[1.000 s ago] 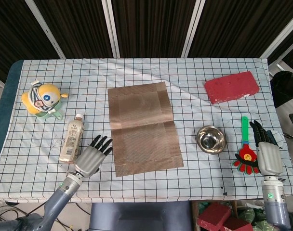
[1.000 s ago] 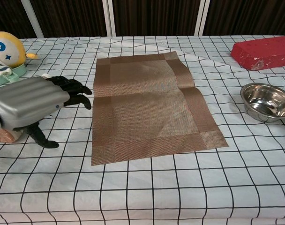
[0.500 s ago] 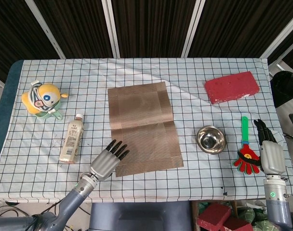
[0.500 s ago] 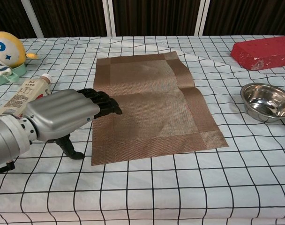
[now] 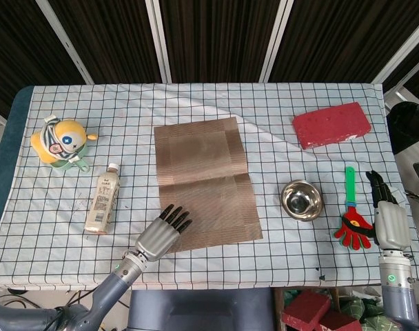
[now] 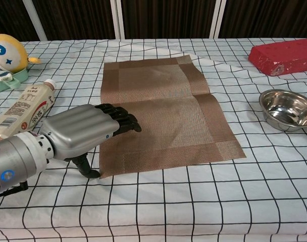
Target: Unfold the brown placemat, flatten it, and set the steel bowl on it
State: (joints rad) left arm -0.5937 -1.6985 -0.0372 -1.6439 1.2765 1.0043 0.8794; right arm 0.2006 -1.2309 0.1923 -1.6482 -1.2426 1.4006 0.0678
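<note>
Your left hand (image 6: 80, 132) has slid in from beside the bottle (image 5: 103, 198) over the last second, and now its fingertips (image 6: 127, 120) sit over the near-left corner of the brown placemat (image 5: 206, 183). It's holding nothing, fingers stretched out flat and together, thumb pointing down at the cloth just off the mat's left edge. So the mat's already unfolded, lying in the middle of the desk (image 5: 278, 110), and you look set up for the flattening pass. There's a crease across the mat's middle in the chest view and the right edge kinks a bit there, so I'd say that's what needs smoothing.

Steel bowl (image 5: 301, 200) is just off the mat's right edge, not touching it, untouched so far. Your right hand (image 5: 389, 221) hovers just inside the desk's right edge with nothing in it, fingers straight, right beside the red-and-green clapper toy (image 5: 353, 219).

Room-wise: sweeping away from you along the mat is wide open. The bottle's well clear on the left.
</note>
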